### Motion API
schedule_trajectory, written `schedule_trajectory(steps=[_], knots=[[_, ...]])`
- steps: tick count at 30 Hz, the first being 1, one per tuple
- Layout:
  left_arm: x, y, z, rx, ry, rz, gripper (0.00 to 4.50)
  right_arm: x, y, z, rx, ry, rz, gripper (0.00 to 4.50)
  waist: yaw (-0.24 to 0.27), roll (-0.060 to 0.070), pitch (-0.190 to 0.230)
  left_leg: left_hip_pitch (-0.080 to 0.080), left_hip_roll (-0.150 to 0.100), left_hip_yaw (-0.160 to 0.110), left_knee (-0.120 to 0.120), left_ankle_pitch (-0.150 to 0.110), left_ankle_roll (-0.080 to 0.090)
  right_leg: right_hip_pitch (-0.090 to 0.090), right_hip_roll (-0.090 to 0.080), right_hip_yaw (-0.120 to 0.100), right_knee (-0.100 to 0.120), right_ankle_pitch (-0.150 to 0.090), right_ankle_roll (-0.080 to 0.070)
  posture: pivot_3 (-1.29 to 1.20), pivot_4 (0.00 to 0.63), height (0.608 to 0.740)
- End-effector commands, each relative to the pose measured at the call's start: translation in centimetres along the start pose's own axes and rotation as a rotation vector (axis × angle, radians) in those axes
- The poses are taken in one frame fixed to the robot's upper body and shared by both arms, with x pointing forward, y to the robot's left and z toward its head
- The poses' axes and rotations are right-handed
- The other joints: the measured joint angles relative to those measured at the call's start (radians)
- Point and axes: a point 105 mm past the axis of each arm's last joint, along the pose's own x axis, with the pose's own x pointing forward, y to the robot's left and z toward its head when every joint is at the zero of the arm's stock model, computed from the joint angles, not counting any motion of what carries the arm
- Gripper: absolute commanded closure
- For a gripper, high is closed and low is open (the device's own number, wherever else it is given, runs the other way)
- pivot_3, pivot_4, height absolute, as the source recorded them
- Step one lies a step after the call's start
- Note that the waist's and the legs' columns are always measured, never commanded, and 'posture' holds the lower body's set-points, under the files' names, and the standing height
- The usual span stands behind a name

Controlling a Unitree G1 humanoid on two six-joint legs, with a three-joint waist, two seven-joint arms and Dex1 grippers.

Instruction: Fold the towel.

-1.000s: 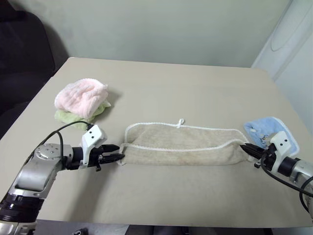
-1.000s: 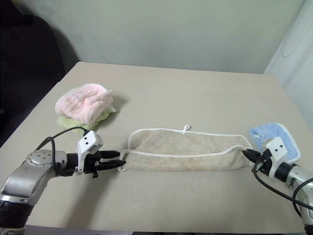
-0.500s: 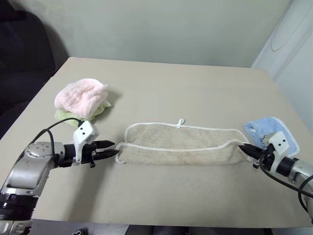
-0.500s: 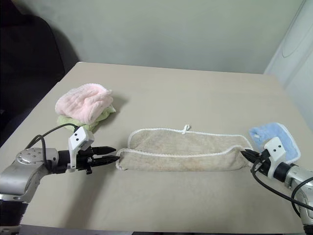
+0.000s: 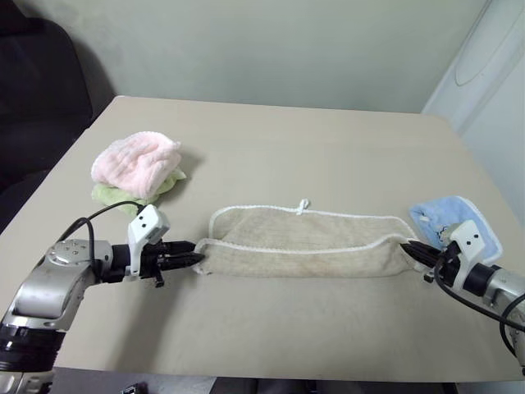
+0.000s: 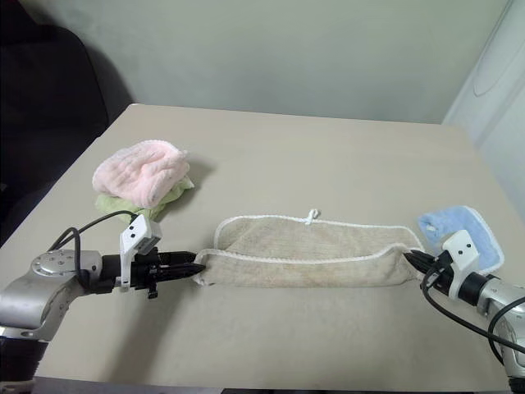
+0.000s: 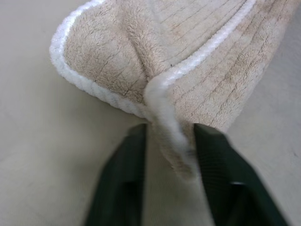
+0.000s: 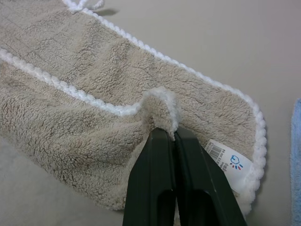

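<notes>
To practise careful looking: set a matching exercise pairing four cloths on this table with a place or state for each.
Column 1:
1 towel
2 blue cloth
3 pink cloth
4 green cloth

Column 2:
A bunched on top of another cloth
B folded lengthwise mid-table
C flat by the right gripper
D underneath, edges peeking out

Pairs: 1-B, 2-C, 3-A, 4-D

So the towel lies stretched across the bench between both jaws. Two bunched cloths sit behind the left jaws, a small cloth just behind the right ones.
</notes>
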Motion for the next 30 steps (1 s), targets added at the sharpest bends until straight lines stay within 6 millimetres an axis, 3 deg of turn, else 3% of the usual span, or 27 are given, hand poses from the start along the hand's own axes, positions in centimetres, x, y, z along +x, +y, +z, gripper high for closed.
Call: schedule_trajectory(steps=[1,7,10,12,15,18,22,23,24,27,30], knots=[[-0.6,0.1,1.4,0.031,-0.039,0.009,4.33,-0.2,0.0,1.1,-0.042,-0.034,-0.010,4.50,0.000,0.000,0.000,0.000,0.000,0.000,0.000,0.000,0.000,0.000,0.000,0.000,0.000,0.000,0.000,0.00,0.150,0.740],[-1.1,-0.1,2.5,0.035,-0.100,-0.006,4.45,-0.3,-0.1,1.4,-0.048,-0.038,-0.009,4.50,0.000,0.000,0.000,0.000,0.000,0.000,0.000,0.000,0.000,0.000,0.000,0.000,0.000,0.000,0.000,0.00,0.150,0.740],[-1.6,0.2,4.0,0.067,-0.169,0.011,4.45,-0.6,-0.7,2.4,-0.080,-0.057,-0.019,4.50,0.000,0.000,0.000,0.000,0.000,0.000,0.000,0.000,0.000,0.000,0.000,0.000,0.000,0.000,0.000,0.00,0.150,0.740],[-2.1,0.7,5.7,0.067,-0.243,0.026,4.45,-0.7,-1.3,4.2,-0.124,-0.096,-0.033,4.50,0.001,0.000,0.000,0.000,0.000,0.000,0.000,0.000,0.000,0.000,0.000,0.000,0.000,0.000,0.000,0.00,0.150,0.740],[-2.6,2.6,10.3,0.135,-0.395,0.078,4.45,-0.8,-3.8,9.5,-0.216,-0.217,-0.098,4.50,0.001,0.001,0.001,-0.003,0.000,0.001,0.002,0.001,0.000,-0.001,0.000,0.000,0.000,0.000,0.000,0.00,0.150,0.740],[-2.1,5.1,13.9,0.193,-0.479,0.167,4.45,-0.5,-6.0,13.3,-0.303,-0.277,-0.154,4.50,0.002,0.002,0.001,-0.006,-0.001,0.002,0.003,0.007,0.001,-0.004,-0.001,0.000,0.000,0.005,-0.005,0.00,0.150,0.740],[-1.2,8.7,18.5,0.238,-0.562,0.292,4.45,-0.5,-10.3,18.1,-0.414,-0.323,-0.298,4.50,0.010,0.001,0.001,-0.006,-0.001,0.001,0.003,0.009,0.005,-0.002,-0.002,-0.001,-0.002,0.015,0.000,0.00,0.150,0.740],[-1.1,9.4,19.4,0.257,-0.571,0.321,4.45,-0.6,-11.3,19.1,-0.440,-0.329,-0.339,4.50,0.010,0.001,0.001,-0.007,-0.001,0.001,0.003,0.015,0.016,-0.003,-0.003,-0.001,-0.004,0.018,0.005,0.00,0.150,0.740],[-1.2,10.2,20.3,0.265,-0.584,0.359,4.45,-0.9,-12.2,20.3,-0.459,-0.347,-0.381,4.50,0.010,0.001,0.001,-0.007,-0.001,0.001,0.002,0.015,0.017,-0.003,-0.003,-0.002,-0.006,0.021,0.009,0.00,0.150,0.740],[-2.1,11.8,21.3,0.228,-0.625,0.421,4.45,-2.1,-13.4,22.7,-0.483,-0.403,-0.429,4.50,0.010,0.002,0.002,-0.011,0.000,0.000,-0.001,0.015,0.017,-0.007,-0.003,-0.003,-0.009,0.027,0.019,0.00,0.150,0.740],[-2.9,12.0,20.6,0.234,-0.640,0.402,4.45,-2.9,-13.3,22.1,-0.487,-0.415,-0.399,4.50,0.010,0.002,0.001,-0.010,0.001,-0.001,-0.006,0.015,0.016,-0.007,-0.003,-0.003,-0.012,0.030,0.023,0.00,0.150,0.740]])
